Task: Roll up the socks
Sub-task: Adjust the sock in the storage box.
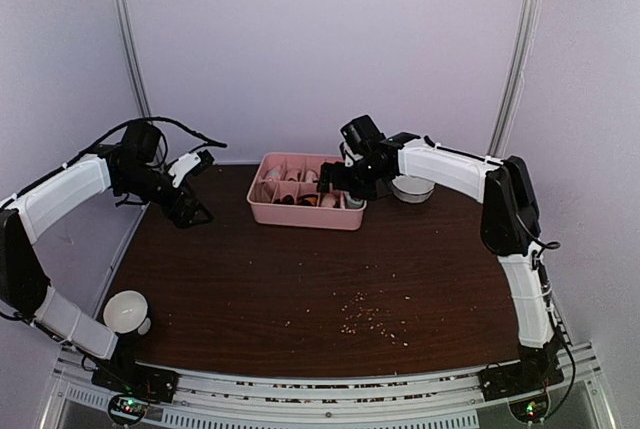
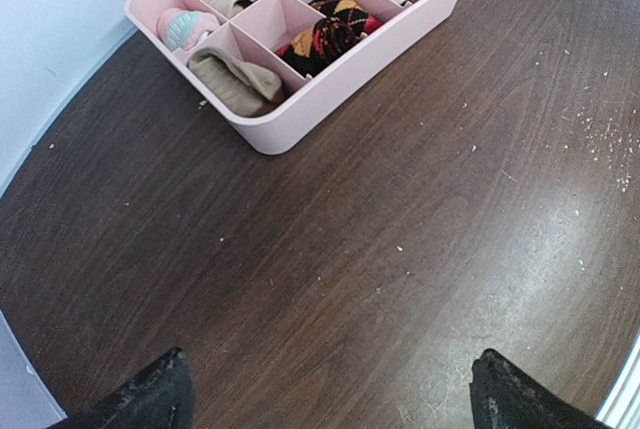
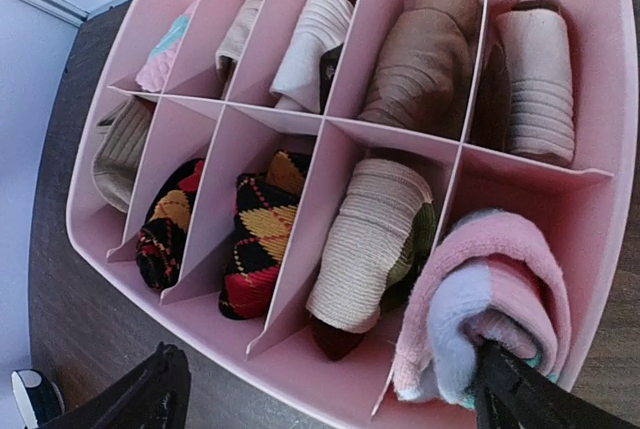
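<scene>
Right wrist view, closest in: pink sock (image 3: 487,294), rolled up with white and teal patches showing, sits in the corner compartment of the tray (image 3: 300,364) nearest that camera. Cream sock (image 3: 368,242), also rolled, is in the next compartment over in the same row, with its dark brown end poking out at the near side. The two are apart, with a divider wall between them.

Right tool (image 3: 328,374) is spread wide and pinching nothing. It hangs over the right end of the tray. One of its fingers (image 3: 520,394) overlaps the lower edge of the pink roll, but I cannot tell whether it touches.

Other compartments are filled too:
- two black, red and yellow argyle socks (image 3: 255,234) side by side in the near row
- a tan ribbed sock at the far end
- cream and tan rolls along the far row

Left tool (image 2: 330,394) is also spread with nothing between the fingers. It hovers above the bare dark wood surface (image 2: 350,249), well apart from the tray's left end.

From the top camera, the tray stands at the back middle of the surface. A white bowl (image 1: 412,190) sits just beside its right end, partly hidden by the right arm. Pale crumbs (image 1: 370,314) are scattered near the front centre.
</scene>
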